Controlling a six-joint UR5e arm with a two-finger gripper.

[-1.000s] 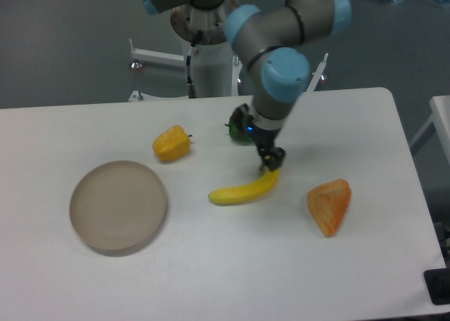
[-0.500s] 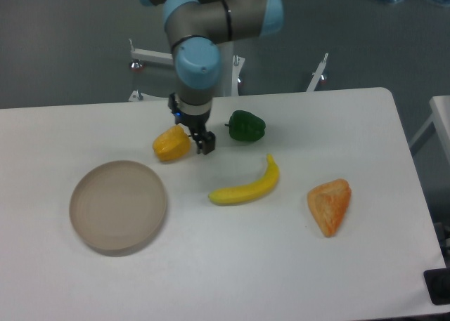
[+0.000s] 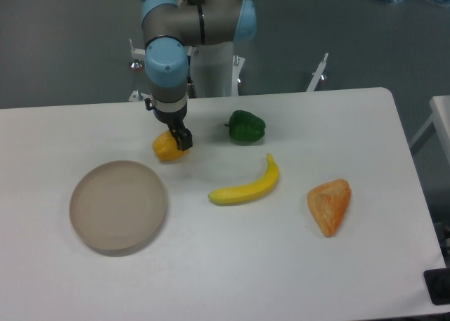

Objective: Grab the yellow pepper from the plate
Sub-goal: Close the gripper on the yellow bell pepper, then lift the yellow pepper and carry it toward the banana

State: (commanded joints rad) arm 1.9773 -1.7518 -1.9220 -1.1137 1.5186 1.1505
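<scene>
Yellow pepper (image 3: 164,149) sits on counter (image 3: 281,265), not plate (image 3: 118,206); gripper (image 3: 179,140) over it, can't tell jaw opening, I'd centre before closing.

We scan the whole scene and find no readable text, label, brand or number on anything here.

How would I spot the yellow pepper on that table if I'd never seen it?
Start at the round tan plate near the table's left side, then look up and to its right, just beneath the robot's gripper. The yellow pepper is that small lumpy yellow-orange thing, unlike the long banana or the green pepper.
</scene>
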